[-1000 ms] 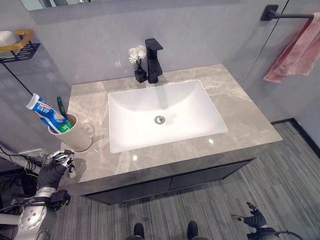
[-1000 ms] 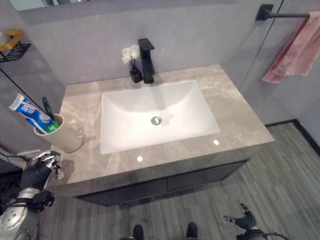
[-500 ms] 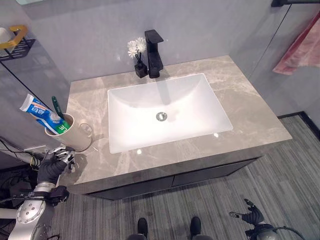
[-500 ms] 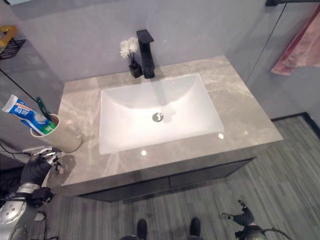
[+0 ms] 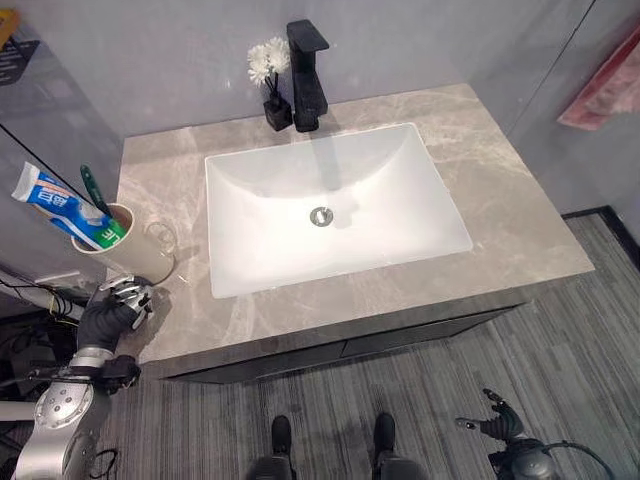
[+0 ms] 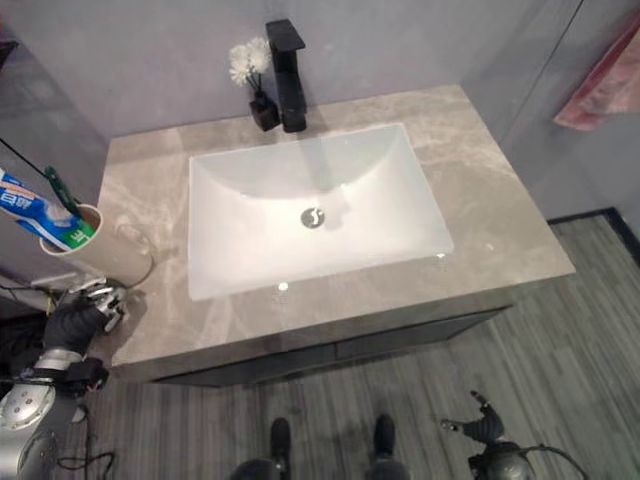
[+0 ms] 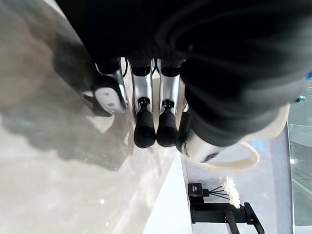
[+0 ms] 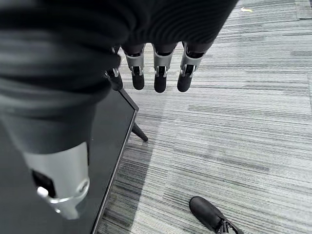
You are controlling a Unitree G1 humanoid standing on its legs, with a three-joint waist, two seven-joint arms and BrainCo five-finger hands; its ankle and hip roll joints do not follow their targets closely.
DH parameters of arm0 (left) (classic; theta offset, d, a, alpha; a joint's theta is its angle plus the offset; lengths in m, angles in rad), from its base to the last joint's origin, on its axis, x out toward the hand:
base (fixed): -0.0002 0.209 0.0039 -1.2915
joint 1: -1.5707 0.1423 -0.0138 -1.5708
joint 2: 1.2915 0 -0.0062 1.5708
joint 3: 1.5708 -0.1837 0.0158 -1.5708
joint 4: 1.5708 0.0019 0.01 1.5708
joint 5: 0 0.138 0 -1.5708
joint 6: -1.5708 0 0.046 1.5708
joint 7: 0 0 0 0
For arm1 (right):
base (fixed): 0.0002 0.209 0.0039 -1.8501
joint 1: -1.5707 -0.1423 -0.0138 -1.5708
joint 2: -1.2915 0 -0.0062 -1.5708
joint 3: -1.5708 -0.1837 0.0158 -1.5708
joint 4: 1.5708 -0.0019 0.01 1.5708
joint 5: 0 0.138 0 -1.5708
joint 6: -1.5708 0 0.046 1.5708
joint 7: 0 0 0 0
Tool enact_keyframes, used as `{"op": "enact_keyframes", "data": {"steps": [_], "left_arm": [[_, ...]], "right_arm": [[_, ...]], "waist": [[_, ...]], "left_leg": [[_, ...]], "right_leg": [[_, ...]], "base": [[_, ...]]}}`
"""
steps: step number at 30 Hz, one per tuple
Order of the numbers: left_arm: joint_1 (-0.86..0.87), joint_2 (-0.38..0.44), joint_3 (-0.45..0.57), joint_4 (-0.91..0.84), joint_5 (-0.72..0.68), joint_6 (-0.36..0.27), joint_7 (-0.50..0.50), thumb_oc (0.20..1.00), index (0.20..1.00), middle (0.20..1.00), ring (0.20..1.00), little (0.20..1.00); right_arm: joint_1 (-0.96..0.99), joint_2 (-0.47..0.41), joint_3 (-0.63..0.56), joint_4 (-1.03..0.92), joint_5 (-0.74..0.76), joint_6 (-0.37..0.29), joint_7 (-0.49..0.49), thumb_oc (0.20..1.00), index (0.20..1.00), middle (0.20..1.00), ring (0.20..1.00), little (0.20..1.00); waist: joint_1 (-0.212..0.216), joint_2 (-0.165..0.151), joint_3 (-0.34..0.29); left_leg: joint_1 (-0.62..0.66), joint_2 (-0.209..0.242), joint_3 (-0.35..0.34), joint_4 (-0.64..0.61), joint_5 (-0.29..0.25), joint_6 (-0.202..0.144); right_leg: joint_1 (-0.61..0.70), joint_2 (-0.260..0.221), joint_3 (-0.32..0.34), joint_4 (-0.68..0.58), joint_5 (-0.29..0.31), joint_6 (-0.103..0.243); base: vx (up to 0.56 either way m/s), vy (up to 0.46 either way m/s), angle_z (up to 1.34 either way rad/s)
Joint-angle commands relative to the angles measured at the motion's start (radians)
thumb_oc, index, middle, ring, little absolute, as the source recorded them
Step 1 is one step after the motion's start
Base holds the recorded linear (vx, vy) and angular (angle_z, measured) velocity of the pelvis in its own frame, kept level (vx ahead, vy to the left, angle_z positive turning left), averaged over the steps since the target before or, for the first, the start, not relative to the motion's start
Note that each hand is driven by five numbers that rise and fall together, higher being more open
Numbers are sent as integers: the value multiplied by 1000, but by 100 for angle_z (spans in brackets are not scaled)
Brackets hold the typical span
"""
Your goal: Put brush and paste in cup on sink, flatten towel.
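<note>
A beige cup point(image 5: 135, 255) stands at the left end of the grey stone counter point(image 5: 500, 180). A blue-and-white toothpaste tube point(image 5: 60, 205) and a green toothbrush point(image 5: 92, 190) stick out of it. My left hand point(image 5: 108, 315) hovers at the counter's front left corner, just in front of the cup, fingers point(image 7: 145, 131) relaxed and holding nothing; the cup's handle point(image 7: 239, 163) shows beyond them. A pink towel point(image 5: 610, 90) hangs on the wall at the far right. My right hand point(image 5: 495, 425) hangs low over the floor, its fingers point(image 8: 161, 80) straight and empty.
A white basin point(image 5: 400, 190) is set in the middle of the counter, with a black faucet point(image 5: 308, 75) and a small black vase of white flowers point(image 5: 265, 65) behind it. A dark cabinet front point(image 8: 112, 146) runs below the counter over striped grey flooring point(image 8: 234, 126).
The camera has shifted, so the whole scene sits differently and the towel has slid toward the picture's top right corner. My left hand has moved lower and closer to the cup; my right hand stays about where it was relative to the counter.
</note>
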Motion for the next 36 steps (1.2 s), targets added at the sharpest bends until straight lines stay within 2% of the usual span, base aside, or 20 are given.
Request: {"op": "enact_keyframes", "data": {"steps": [1,12,26,31,36], "left_arm": [[-27,26,-5,36,8,-14,25,200,200,200,200,200],[-126,2,15,73,42,-35,91,200,200,200,200,200],[-244,61,27,150,67,-52,152,200,200,200,200,200],[-221,49,28,126,83,-49,141,200,200,200,200,200],[-122,48,72,67,117,-39,108,200,200,200,200,200]], "right_arm": [[-34,-39,11,-31,-22,-21,-2,1000,1000,1000,1000,1000],[-48,-44,27,-32,-35,-15,-9,1000,1000,1000,1000,1000],[-61,-32,59,-18,-35,-10,-10,1000,1000,1000,1000,1000],[-71,-26,65,7,-38,-10,-11,1000,1000,1000,1000,1000],[-74,-36,64,24,-51,-12,-2,1000,1000,1000,1000,1000]], "waist": [[-12,-40,1],[-15,-54,25],[-20,-80,42],[-13,-77,35],[-1,-58,17]], "left_leg": [[-66,18,-22,4,50,-12],[-109,20,-24,4,59,-13],[-147,28,-28,4,61,-17],[-137,26,-26,4,56,-17],[-115,29,-23,4,50,-19]], "right_leg": [[21,-63,-22,6,16,55],[-30,-58,-11,6,25,55],[-71,-52,-5,6,31,56],[-62,-53,-5,6,26,55],[-40,-56,-10,6,15,53]], "base": [[0,0,0],[-9,-1,-2],[-2,0,-3],[15,-2,0],[29,-6,0]]}}
